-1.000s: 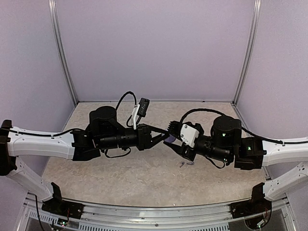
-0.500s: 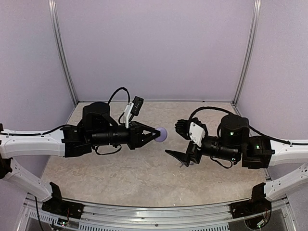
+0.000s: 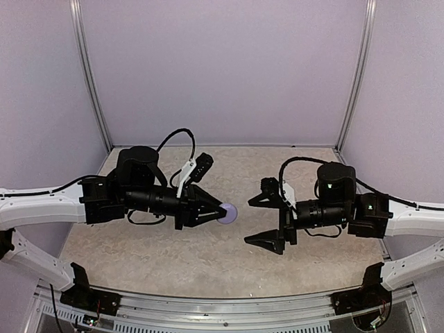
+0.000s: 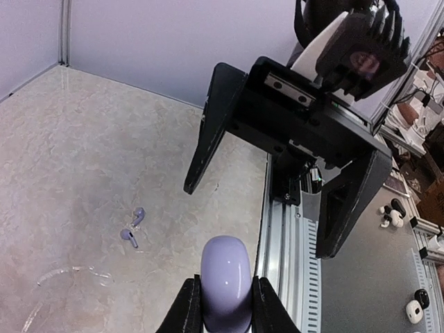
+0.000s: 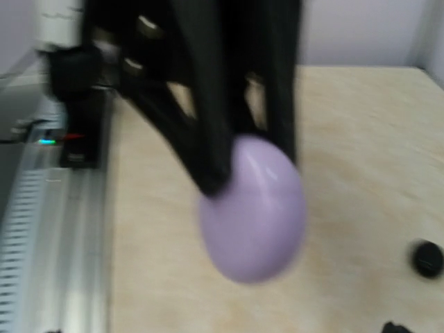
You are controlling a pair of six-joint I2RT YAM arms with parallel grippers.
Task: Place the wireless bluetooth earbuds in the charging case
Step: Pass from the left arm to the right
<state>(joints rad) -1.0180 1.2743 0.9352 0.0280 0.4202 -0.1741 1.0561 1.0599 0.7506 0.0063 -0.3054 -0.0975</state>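
- Charging case (image 3: 228, 213), a small round pale-lavender clamshell puck, sat pinched edge-on between the black fingers of the left gripper (image 3: 220, 212), off the table and in the gap between the two arms.
- It looked shut, with no whitish inside showing in any view.
- Opposite it, the right gripper (image 3: 248, 222) was spread wide and empty, its mouth facing the case from the right, near but not touching it.
- Two tiny lavender earbuds (image 4: 134, 227) with short stems lay loose on the pale marbled tabletop (image 3: 173, 257), just beside each other, below and ahead of the held case.
- The top view did not show them, as the right arm probably covered that patch.
- By the left wrist view they lay under the right gripper's reach, so the free right arm seemed the nearer one to fetch them.
- The shut lid probably had to be opened first.
- A small black round disc (image 5: 427, 258) lay on the table beyond the case in the blurred right wrist view.
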